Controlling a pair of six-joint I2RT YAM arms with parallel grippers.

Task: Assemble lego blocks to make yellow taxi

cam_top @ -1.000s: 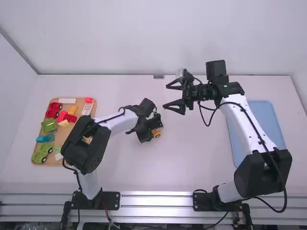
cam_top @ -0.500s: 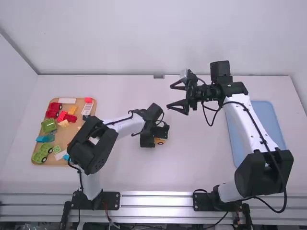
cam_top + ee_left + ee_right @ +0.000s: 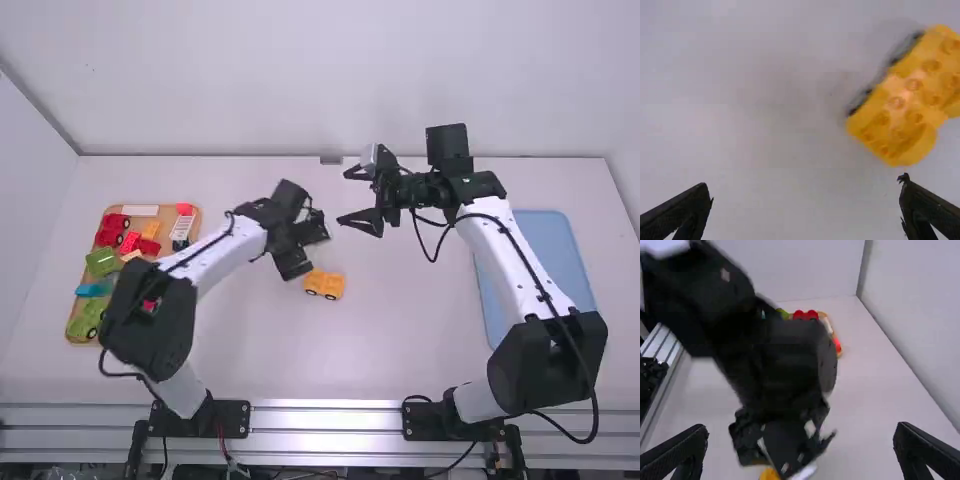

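Your left gripper (image 3: 805, 181) had its fingers spread, with nothing between them. Just beside it, toward the arm bases and slightly right, the yellow toy car (image 3: 325, 285) stood on its wheels. Its long axis ran more across than along the line between your fingertips, so a grip probably needed a small wrist turn. Your right gripper (image 3: 342, 197), also spread, was farther from the car. Well apart, leftward of both, lay the block tray (image 3: 168, 216).

High view: light lay bright, even; metal rail (image 3: 330, 418) gleamed | left wrist view: yellow car (image 3: 905, 100) blurred, shadow faint | right wrist view: left arm (image 3: 775, 360) smeared.
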